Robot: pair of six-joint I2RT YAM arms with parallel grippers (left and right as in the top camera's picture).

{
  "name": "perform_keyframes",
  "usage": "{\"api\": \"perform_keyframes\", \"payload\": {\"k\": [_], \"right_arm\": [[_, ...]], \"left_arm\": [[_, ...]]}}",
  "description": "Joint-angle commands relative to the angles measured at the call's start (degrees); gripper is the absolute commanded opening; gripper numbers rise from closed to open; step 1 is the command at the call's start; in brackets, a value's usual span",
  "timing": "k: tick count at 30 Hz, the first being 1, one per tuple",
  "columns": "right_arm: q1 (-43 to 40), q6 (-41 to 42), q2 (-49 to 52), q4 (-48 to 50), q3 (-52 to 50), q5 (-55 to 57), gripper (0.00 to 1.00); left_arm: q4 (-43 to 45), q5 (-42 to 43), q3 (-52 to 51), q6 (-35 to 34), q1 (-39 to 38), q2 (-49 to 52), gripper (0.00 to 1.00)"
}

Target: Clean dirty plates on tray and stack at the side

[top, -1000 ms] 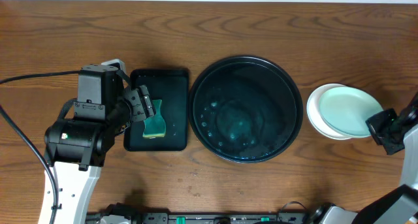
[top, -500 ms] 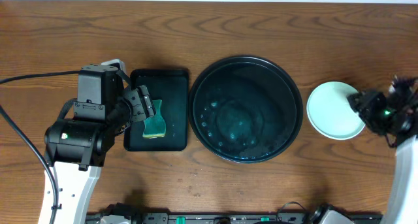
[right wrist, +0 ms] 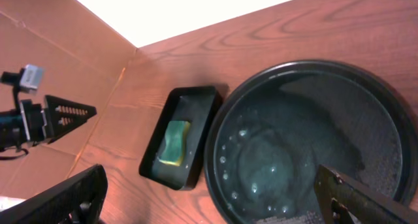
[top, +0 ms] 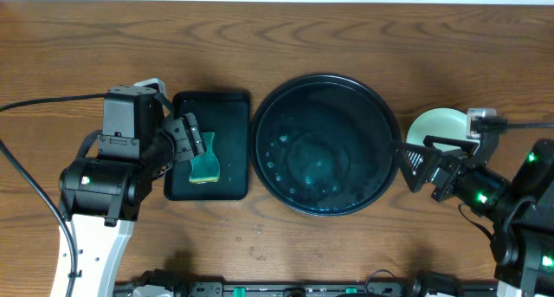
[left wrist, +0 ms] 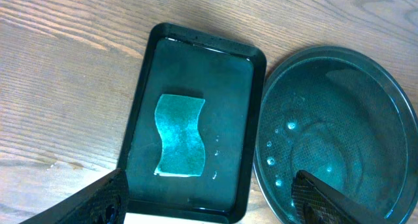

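The round black tray (top: 325,144) sits mid-table, wet with water drops and with no plate on it; it also fills the right wrist view (right wrist: 313,139). The plates (top: 439,124) lie stacked on the bare wood to its right, a pale mint-green one on top, partly hidden by my right arm. My right gripper (top: 426,171) hangs open and holds nothing, between the tray's right rim and the stack, pointing left (right wrist: 209,208). My left gripper (top: 192,141) is open over the small rectangular tray, nothing between its fingers (left wrist: 209,211).
A small rectangular black tray (top: 234,106) left of the round one holds a green sponge (top: 206,163), seen too in the left wrist view (left wrist: 179,144). A black cable (top: 35,102) crosses the table's left end.
My right gripper has opened and let go of the mint-green plate, which now lies squared on the stack. The right arm then swung left toward the round tray. The left arm stayed still.
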Motion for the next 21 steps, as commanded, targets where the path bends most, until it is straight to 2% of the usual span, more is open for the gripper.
{"api": "perform_keyframes", "payload": {"k": [1, 7, 12, 17, 21], "right_arm": [[0.37, -0.96, -1.05, -1.64, 0.57, 0.63, 0.99], [0.24, -16.72, -1.6, -2.8, 0.57, 1.57, 0.99], [4.39, -30.16, -4.68, -1.36, -1.33, 4.42, 0.99], [9.07, -31.41, -12.85, -0.13, -6.8, 15.78, 0.99], [9.18, -31.45, -21.49, 0.55, -12.13, 19.47, 0.99]], "left_arm": [[-0.13, -0.11, 1.49, 0.13, 0.2, 0.0, 0.81], [-0.13, -0.11, 1.49, 0.13, 0.2, 0.0, 0.81], [-0.13, -0.09, 1.49, 0.13, 0.2, 0.0, 0.81], [-0.13, -0.11, 1.49, 0.13, 0.2, 0.0, 0.81], [-0.13, -0.09, 1.49, 0.13, 0.2, 0.0, 0.81]]}}
